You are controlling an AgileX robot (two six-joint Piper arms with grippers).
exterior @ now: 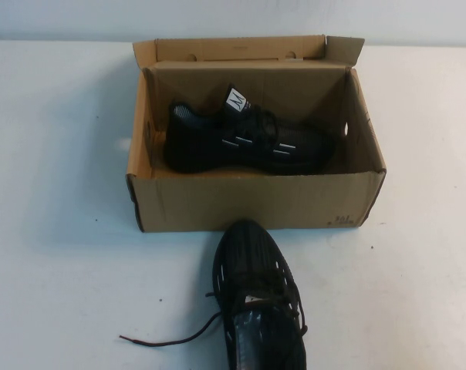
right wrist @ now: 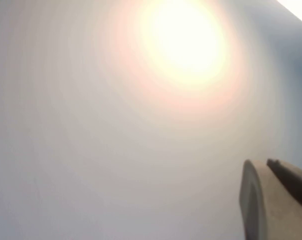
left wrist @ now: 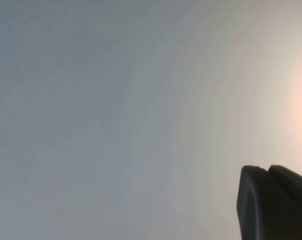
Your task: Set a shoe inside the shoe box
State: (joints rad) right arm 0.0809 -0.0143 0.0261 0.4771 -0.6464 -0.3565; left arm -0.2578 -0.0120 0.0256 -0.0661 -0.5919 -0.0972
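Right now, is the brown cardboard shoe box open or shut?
Open: the brown cardboard shoe box has its lid flap folded back, and a black sneaker shows inside.

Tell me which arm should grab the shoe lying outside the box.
Right, marginally: the shoe lies slightly right of centre before the shoe box. Neither the left gripper nor the right gripper is near it.

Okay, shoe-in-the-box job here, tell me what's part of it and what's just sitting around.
Part of the job:
- shoe, on the table before the box, lace trailing
- shoe box, open
- left gripper, shut, away from both
- right gripper, shut, away from both

Just lying about:
- second shoe, already inside the box
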